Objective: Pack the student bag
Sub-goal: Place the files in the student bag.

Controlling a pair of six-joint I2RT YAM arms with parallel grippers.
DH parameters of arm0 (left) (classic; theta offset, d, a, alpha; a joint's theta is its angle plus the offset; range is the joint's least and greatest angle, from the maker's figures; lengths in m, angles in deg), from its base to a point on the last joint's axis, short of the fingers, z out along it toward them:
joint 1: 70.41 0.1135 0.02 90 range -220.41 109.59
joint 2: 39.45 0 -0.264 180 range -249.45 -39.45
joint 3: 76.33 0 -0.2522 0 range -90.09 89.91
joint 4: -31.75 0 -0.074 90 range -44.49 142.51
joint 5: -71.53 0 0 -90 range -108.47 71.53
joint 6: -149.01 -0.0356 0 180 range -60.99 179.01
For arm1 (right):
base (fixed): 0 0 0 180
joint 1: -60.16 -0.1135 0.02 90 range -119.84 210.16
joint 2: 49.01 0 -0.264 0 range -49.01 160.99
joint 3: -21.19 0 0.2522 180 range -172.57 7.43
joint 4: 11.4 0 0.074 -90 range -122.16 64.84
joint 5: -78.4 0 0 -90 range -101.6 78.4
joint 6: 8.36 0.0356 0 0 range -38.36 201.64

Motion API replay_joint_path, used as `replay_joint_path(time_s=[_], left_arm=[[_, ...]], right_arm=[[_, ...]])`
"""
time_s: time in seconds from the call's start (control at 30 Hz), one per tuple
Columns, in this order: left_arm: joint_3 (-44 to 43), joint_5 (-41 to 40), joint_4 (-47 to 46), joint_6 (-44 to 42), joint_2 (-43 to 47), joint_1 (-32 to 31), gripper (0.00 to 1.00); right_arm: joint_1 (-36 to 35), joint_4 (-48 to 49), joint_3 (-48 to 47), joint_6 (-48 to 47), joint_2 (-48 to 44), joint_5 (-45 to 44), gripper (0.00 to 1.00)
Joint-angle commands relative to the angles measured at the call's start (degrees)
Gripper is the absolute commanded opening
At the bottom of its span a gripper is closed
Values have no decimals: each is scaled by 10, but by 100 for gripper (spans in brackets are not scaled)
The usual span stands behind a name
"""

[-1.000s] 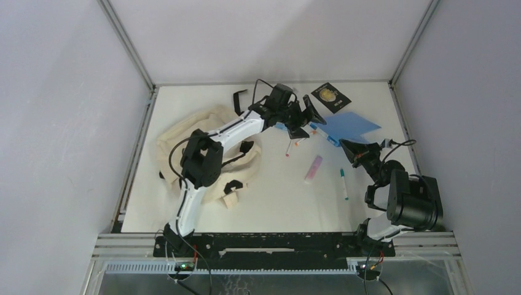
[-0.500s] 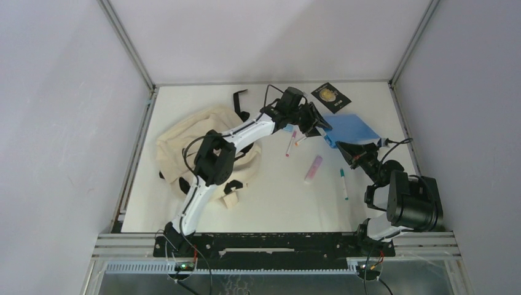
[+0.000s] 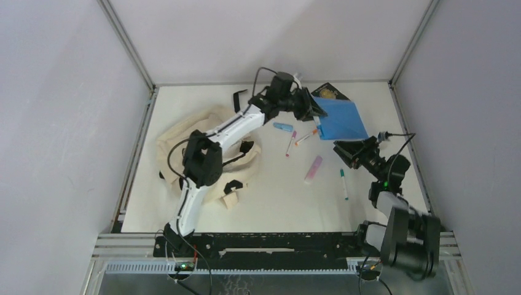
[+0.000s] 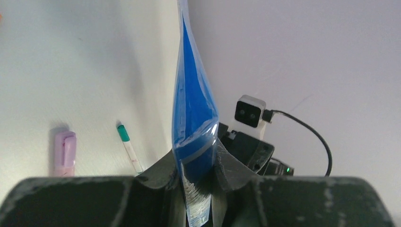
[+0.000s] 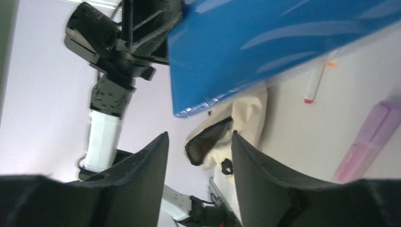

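1. In the top view, the student bag (image 3: 184,138) lies slumped at centre left of the table (image 3: 270,203). My left arm's white links cross over it, reaching to the upper centre.
2. The left gripper (image 4: 197,172) is clamped on one edge of the blue folder (image 4: 193,109). In the wrist view the sheet stands edge-on between the pads, raised off the table.
3. The right gripper (image 5: 198,137) sits at centre right near the folder's lower corner, with its fingers spread and nothing between them.
4. My read on the bag is that it's soft, light cloth with no stiffness. It'll sag and fold shut under any push, so pinching a flat panel only bunches fabric.
5. The best hold, I reckon, is the rim of the opening or a black strap (image 3: 238,98), since webbing gives the pads something firm.
6. I can't tell whether the zip mouth is open, because the arm covers much of the bag.
7. The folder looks thin, glossy and bendy, so it's likely slippery. It wants the bag's mouth held wide, which is a job for the free gripper.
8. Loose items lie lower right of centre: a teal pen (image 3: 343,183) and a pink marker (image 3: 314,168).
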Motion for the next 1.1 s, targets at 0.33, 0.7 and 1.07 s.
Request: replay_joint_path(time_s=[0.33,0.7,1.07], left_arm=[[272,122,107,-388,425,133,0],[493,250,47,-381,627,133,0],[563,309,-34,-336,694,131,0]], right_arm=[[77,-716,-203,-404,-302,9,87],[-49,-356,-203,-247,-215,148,98],[-225,-275,-203,-245,-154,148,98]])
